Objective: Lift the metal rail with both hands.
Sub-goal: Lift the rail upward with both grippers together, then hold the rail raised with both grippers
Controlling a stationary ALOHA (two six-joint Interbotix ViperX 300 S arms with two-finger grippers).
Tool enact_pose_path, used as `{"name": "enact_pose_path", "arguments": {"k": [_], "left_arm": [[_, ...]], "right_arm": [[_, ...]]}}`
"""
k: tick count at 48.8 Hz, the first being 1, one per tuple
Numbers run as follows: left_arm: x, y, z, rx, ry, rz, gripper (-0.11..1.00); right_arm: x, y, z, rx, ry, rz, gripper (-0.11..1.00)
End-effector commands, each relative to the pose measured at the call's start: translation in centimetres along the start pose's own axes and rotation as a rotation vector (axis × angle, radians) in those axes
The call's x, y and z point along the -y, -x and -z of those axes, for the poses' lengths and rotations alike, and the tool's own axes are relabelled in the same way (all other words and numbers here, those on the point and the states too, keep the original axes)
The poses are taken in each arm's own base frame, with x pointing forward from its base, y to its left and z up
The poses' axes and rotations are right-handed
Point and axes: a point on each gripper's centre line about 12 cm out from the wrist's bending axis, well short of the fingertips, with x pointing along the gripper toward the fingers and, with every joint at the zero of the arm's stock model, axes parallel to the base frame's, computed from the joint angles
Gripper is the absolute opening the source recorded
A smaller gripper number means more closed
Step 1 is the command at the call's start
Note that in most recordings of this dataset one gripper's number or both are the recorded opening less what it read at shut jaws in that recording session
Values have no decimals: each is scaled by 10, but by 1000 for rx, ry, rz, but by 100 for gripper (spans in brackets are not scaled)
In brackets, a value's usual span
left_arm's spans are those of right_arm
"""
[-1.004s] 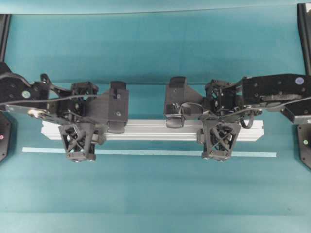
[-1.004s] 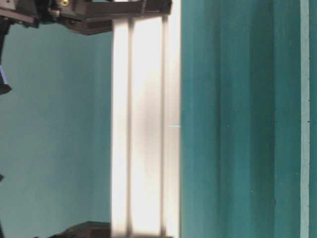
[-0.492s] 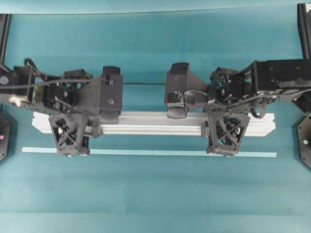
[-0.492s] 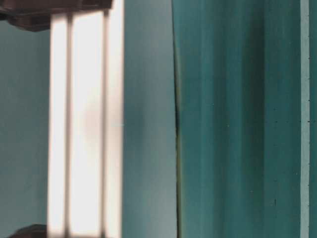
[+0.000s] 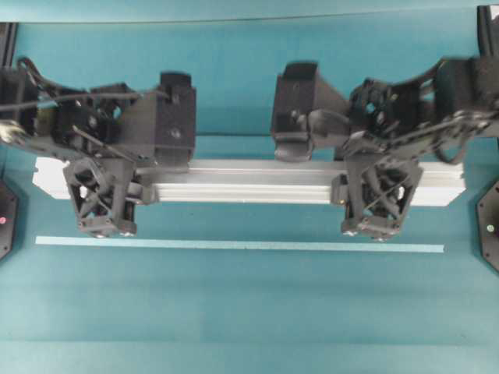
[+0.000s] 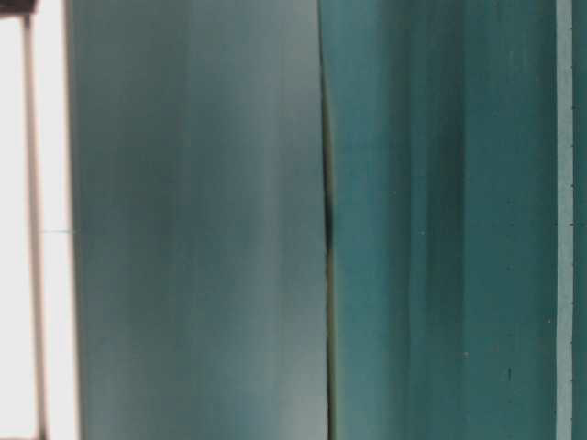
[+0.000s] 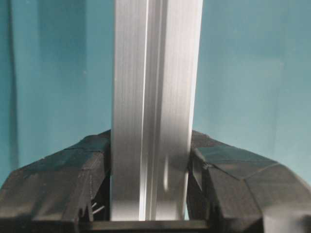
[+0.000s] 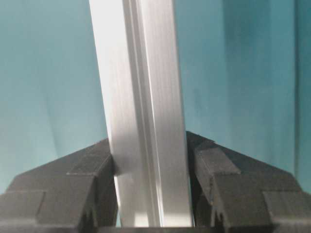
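The metal rail [image 5: 249,181] is a long silver grooved bar held level, well above the teal table. My left gripper [image 5: 105,191] is shut on it near its left end. My right gripper [image 5: 376,195] is shut on it near its right end. In the left wrist view the rail [image 7: 155,97] runs straight up between the two black fingers [image 7: 63,189], which press its sides. In the right wrist view the rail [image 8: 141,97] sits the same way between the fingers [image 8: 233,184]. In the table-level view the rail [image 6: 32,220] shows as a bright band at the left edge.
A thin pale teal tape strip [image 5: 234,245] lies on the table in front of the rail; it also shows in the table-level view [image 6: 564,220]. Black frame posts stand at the far corners [image 5: 487,31]. Black arm bases sit at the table's sides [image 5: 490,226].
Both grippers have risen with the rail held between them. In the overhead view the rail looks larger and farther back; in the table-level view it has slid to the left edge.
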Motion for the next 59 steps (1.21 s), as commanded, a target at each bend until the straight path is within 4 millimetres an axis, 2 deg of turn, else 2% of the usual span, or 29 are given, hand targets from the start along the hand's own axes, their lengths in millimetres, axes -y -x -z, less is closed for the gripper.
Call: {"name": "enact_pose_path", "arguments": {"k": [1, 13, 22, 36, 59], "left_arm": [[-5, 37, -18, 118, 18, -6, 36], [-10, 66, -29, 172, 32, -14, 36], [-11, 78, -34, 187, 33, -16, 36], [-11, 84, -37, 193, 31, -16, 36], [-11, 80, -35, 172, 30, -16, 36]], "right_arm": [[-3, 23, -7, 62, -19, -13, 39], [-5, 42, -11, 73, -16, -16, 39], [-6, 58, -11, 72, -14, -15, 39], [-5, 61, -10, 63, -12, -10, 38], [-2, 57, -10, 56, -19, 1, 39]]}}
